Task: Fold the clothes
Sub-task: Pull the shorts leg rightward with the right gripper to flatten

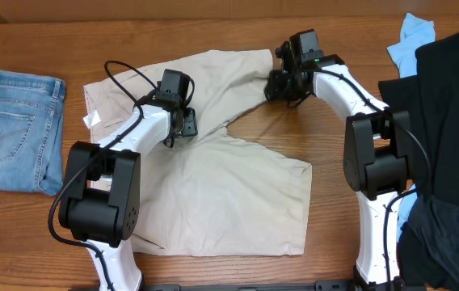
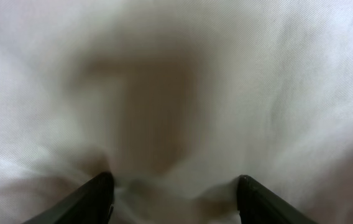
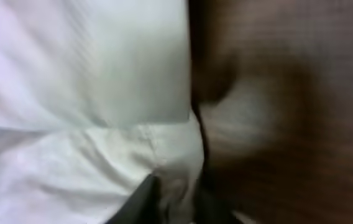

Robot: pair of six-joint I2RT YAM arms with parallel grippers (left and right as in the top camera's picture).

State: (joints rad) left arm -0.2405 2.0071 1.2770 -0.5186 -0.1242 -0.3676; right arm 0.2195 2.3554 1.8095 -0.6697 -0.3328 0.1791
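Note:
The pale beige shorts (image 1: 229, 194) lie spread on the wooden table (image 1: 326, 137), waistband at the left with a small white label (image 1: 92, 120). My left gripper (image 1: 183, 123) presses down near the crotch. In its wrist view the gripper (image 2: 175, 193) is open, its fingers (image 2: 96, 196) wide apart on the cloth (image 2: 183, 81), with a slight ridge of fabric between them. My right gripper (image 1: 280, 83) is at the hem of the far leg. Its wrist view shows the gripper (image 3: 176, 199) closing on the hem edge of the shorts (image 3: 89, 93), beside bare wood (image 3: 288, 124).
Folded blue jeans (image 1: 15, 129) lie at the left edge of the table. A heap of black clothing (image 1: 448, 121) fills the right side, with a light blue garment (image 1: 411, 40) behind it. Both arm bases stand at the front edge.

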